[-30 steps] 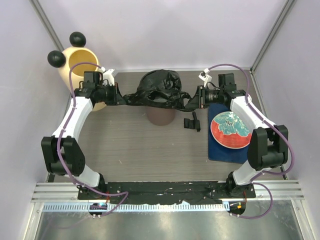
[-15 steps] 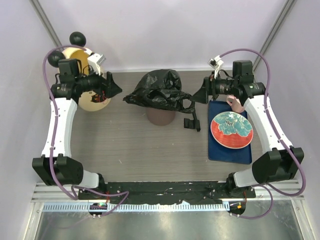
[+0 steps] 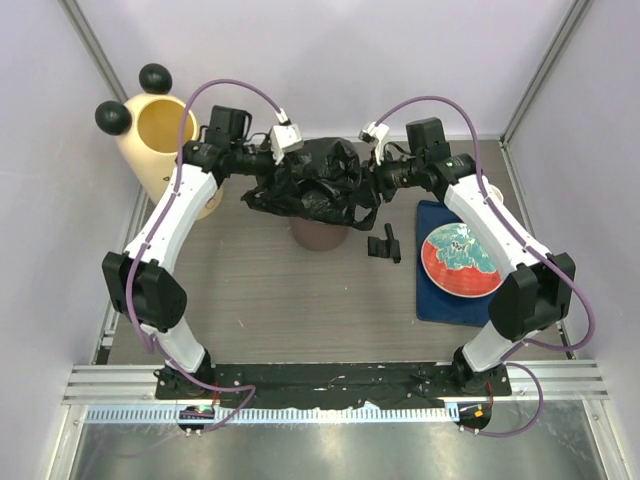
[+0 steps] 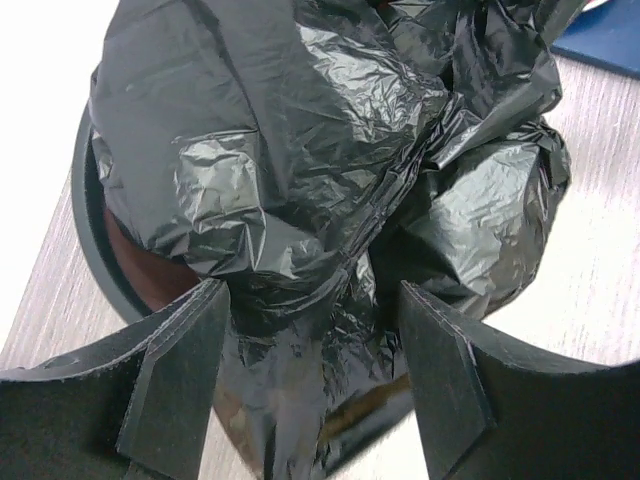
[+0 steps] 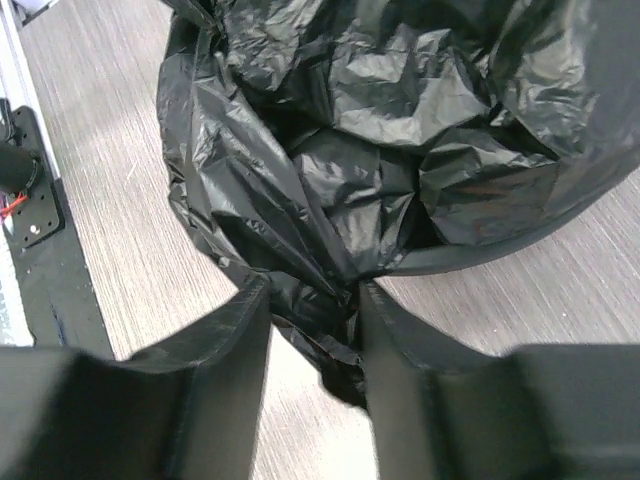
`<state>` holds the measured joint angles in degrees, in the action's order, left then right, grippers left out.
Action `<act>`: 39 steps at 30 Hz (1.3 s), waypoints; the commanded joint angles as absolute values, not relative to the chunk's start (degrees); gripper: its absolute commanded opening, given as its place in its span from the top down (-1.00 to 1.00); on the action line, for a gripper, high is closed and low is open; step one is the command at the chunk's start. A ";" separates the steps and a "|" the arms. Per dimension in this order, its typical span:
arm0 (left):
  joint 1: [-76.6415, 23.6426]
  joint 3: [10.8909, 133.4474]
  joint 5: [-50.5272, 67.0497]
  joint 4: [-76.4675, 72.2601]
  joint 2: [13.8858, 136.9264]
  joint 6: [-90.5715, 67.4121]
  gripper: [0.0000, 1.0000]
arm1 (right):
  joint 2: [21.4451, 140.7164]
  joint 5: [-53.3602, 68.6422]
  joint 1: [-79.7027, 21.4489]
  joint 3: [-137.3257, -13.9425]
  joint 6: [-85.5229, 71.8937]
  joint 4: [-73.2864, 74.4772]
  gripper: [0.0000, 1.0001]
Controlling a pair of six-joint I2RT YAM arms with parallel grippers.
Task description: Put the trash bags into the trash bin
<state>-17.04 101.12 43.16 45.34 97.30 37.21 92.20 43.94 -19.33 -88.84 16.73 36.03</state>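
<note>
Left wrist: left gripper spread astride the trash bags — right gripper, pinch unclear, folds hide contact.

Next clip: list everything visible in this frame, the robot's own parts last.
trash bag: one crumpled mass, glossy black, heaped over the trash bin
trash bin: one, brown, mid-table
container: one, cream with two black ball ears, far left corner
plate: one, red with teal pattern, on the mat
mat: one, blue, right side
small object: one, black, between trash bin and mat; unidentifiable
table: one, grey wood-grain
left arm: one, white and black, jaws open either side of a bag fold
right arm: one, same colours, jaws around a bag fold; grip unclear
</note>
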 commanded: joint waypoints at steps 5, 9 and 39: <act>-19.78 101.33 40.96 34.81 96.85 36.75 -0.34 | 89.92 39.29 -19.77 -91.85 17.23 31.82 0.54; -19.69 100.73 41.40 32.79 95.37 36.21 -0.32 | 89.30 37.62 -19.69 -92.28 16.44 31.03 0.93; -14.77 109.77 21.45 25.74 108.88 11.61 1.00 | 91.48 18.20 -15.29 -88.94 0.18 15.21 0.99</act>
<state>-15.18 106.00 25.98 23.59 106.63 15.09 89.54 21.26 -15.35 -88.16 3.62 20.38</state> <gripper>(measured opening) 0.012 0.028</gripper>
